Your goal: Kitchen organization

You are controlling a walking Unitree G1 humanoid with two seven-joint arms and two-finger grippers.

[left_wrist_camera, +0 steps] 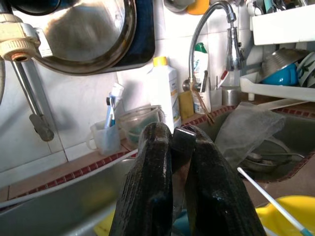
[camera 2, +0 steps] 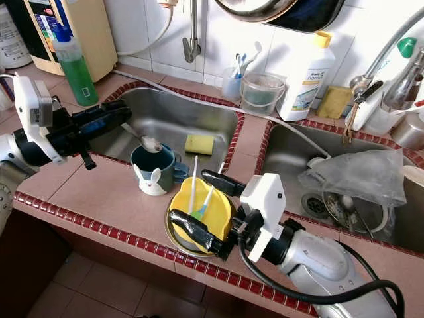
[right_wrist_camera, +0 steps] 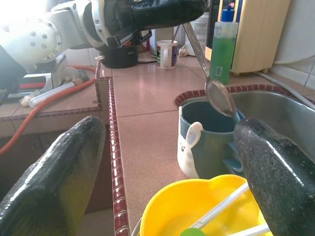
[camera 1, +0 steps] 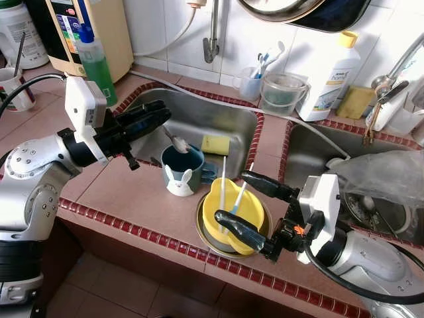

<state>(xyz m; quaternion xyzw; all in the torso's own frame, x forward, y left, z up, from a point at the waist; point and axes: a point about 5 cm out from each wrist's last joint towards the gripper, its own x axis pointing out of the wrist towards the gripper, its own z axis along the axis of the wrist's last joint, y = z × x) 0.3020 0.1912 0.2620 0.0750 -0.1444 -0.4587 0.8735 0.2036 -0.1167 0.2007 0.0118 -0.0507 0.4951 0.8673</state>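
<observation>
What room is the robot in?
Most likely a home kitchen: there's a steel double sink set in a tiled counter, a bottle of green dish soap, and a blue bunny mug.

spoon [camera 1: 175,139] handle hidden between the left fingers [camera 1: 142,122]; labels on green bottle [camera 1: 98,63] unreadable

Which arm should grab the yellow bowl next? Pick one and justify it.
Right. The right gripper is open with its fingers above the yellow bowl. The left gripper is shut on the spoon above the blue mug.
</observation>
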